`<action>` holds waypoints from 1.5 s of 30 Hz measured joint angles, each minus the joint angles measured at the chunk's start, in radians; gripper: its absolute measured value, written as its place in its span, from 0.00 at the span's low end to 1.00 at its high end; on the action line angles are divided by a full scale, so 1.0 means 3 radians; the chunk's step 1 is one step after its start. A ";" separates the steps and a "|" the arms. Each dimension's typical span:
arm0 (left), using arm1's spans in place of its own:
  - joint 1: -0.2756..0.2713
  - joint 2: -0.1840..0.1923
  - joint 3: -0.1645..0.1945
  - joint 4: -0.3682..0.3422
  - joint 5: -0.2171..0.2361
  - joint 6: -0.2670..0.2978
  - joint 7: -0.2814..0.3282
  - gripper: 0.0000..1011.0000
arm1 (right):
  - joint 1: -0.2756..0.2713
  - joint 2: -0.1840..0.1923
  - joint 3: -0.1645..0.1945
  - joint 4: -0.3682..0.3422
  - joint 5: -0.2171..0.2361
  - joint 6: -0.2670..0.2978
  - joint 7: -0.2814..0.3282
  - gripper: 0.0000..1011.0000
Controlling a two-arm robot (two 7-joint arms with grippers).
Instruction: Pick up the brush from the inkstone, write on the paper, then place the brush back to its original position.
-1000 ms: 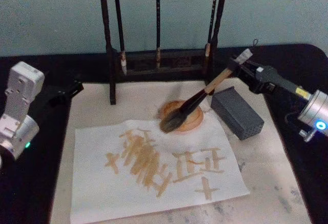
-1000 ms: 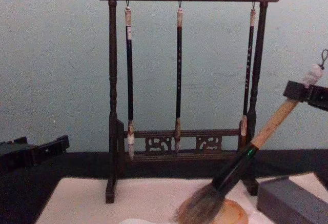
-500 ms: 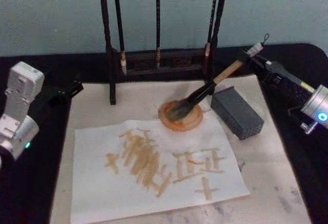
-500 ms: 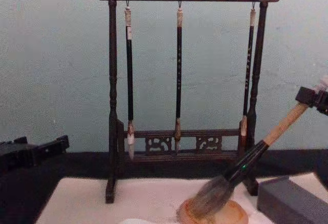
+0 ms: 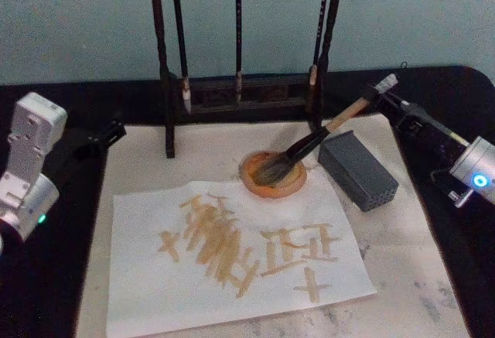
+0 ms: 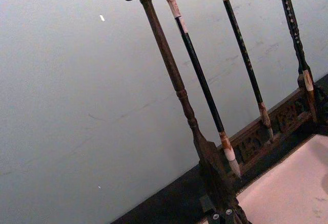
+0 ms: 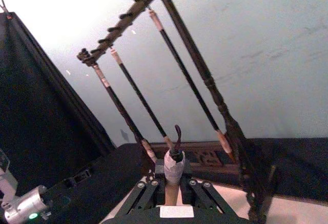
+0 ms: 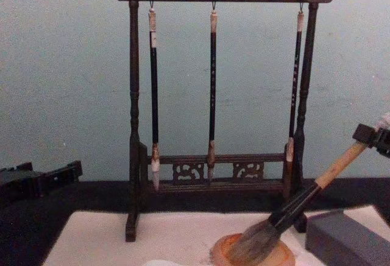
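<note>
right gripper [image 5: 380,90] clenched on the brush [image 5: 305,148]

it held the tan handle's top end. the brush leaned down leftward, bristles resting in the inkstone [image 5: 265,192], just beside the grey block [image 5: 357,172]. left gripper [image 5: 102,137] sat idle well off to the left.

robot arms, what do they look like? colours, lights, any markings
Left arm: a white boxy housing above a silver-grey cylinder with a small green light, ending in a black left gripper. Right arm: a silver cylinder with a glowing blue ring, then a slim black right gripper.
</note>
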 joint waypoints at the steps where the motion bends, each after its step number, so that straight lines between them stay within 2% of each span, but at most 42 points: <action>1: 0.0000 0.0000 0.0000 0.0000 0.0000 0.0000 0.0000 0.99 | 0.0019 -0.0015 -0.0003 0.0050 0.0000 0.0001 0.0010 0.16; 12: 0.0000 0.0000 0.0000 0.0000 0.0000 0.0000 0.0000 0.99 | 0.0154 -0.0083 -0.0028 0.0338 -0.0099 -0.0004 0.0034 0.16; 29: 0.0000 0.0000 0.0000 0.0000 0.0000 0.0000 0.0000 0.99 | 0.0139 -0.0112 0.0032 0.0361 -0.0175 0.0019 -0.0070 0.16; 37: 0.0000 0.0000 0.0000 0.0000 0.0000 0.0000 0.0000 0.99 | 0.0126 -0.0104 0.0036 0.0328 -0.0240 0.0075 -0.0208 0.16; 45: 0.0000 0.0000 0.0000 0.0000 0.0000 0.0000 0.0000 0.99 | 0.0125 -0.0103 0.0033 0.0326 -0.0241 0.0077 -0.0205 0.16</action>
